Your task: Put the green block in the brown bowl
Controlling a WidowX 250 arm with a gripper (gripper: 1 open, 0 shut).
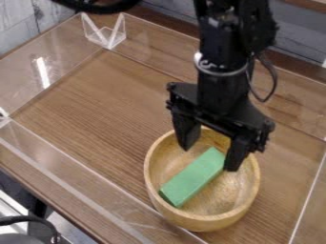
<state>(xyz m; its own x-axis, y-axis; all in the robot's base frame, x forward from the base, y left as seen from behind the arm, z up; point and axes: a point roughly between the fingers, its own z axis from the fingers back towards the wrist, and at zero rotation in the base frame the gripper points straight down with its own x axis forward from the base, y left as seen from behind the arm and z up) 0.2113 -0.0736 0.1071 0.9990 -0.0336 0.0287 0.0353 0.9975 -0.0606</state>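
The green block (pixel 192 179) lies tilted inside the brown bowl (pixel 242 212), which sits on the wooden table at the lower right. My black gripper (pixel 212 149) hangs just above the bowl's far side, open, its two fingers spread on either side of the block's upper end. Nothing is held between the fingers. The block rests on the bowl's inner wall, its lower end near the front left of the rim.
A clear plastic wall (pixel 51 143) rings the wooden tabletop (pixel 90 95). A small clear stand (pixel 107 31) sits at the far back. The table's front left edge (pixel 26 195) drops away near the bowl.
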